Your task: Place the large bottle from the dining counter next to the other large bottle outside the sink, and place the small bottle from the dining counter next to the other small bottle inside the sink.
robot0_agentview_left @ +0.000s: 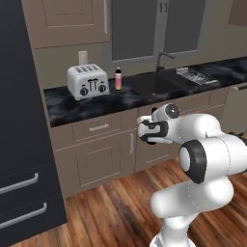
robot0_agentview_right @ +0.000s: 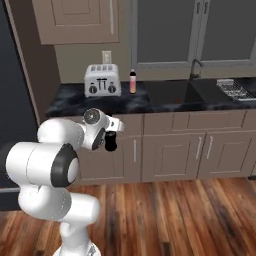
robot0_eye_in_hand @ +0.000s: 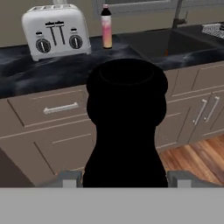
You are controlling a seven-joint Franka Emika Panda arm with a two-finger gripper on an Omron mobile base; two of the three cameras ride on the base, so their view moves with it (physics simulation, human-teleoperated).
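As seen from the left base, the end effector point(robot0_agentview_left: 146, 131) is part-closed on the large bottle point(robot0_agentview_left: 153, 112); right base: black body point(robot0_agentview_right: 110, 141) below the wrist; hand view: glossy, rigid, likely slippery, best gripped mid-body; other large bottle point(robot0_eye_in_hand: 106, 26) on the counter point(robot0_eye_in_hand: 52, 70) ahead.

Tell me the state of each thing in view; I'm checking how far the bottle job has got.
Black bottle: held between the jaws of the gripper, off any counter.
Pink-orange bottle: upright on the worktop, between toaster and sink, cap on.
Toaster: upright on the worktop, slots empty.
Sink: orange top of a small bottle visible inside from here.
Cabinet doors and drawer: shut.
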